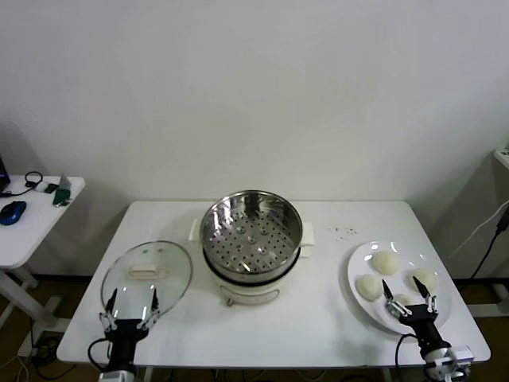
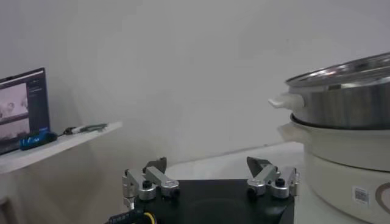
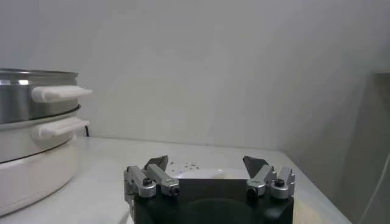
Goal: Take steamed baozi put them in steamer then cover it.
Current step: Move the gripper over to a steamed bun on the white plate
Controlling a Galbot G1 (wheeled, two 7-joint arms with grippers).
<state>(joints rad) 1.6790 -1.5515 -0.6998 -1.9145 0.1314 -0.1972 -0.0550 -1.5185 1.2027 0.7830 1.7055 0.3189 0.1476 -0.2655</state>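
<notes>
- Nearest the robot, in front of the steamer and to its left, the left gripper [image 1: 128,303] is seen at the table's front edge. Its jaws are spread wide and nothing is held.
- In front of the steamer and to its right, the right gripper [image 1: 409,298] is seen over the near rim of the flat white plate [image 1: 358,259]. Its jaws are spread wide too, with nothing between them.
- Four small round cream-white dough buns [image 1: 386,262] are laid on that plate, to the right of the steamer. The nearest bun is partly hidden behind the right gripper.
- The buns are judged to be soft and light. They could be squashed by a hard pinch, so each should be taken gently by its round sides.
- The round clear glass lid with a metal rim [image 1: 148,281] is laid flat on the table, just left of the steamer.
- The lid is judged to be heavy, smooth and easy to break. The cream handle [image 1: 144,271] at its middle is the best place for it to be held.
- The round shiny steel steamer basket with holes in its bottom [image 1: 251,235] is set in a cream-white pot in the middle of the white table [image 1: 318,310]. No bun is seen inside it.
- Far to the left of the steamer, a small side desk [image 1: 32,215] is seen.
</notes>
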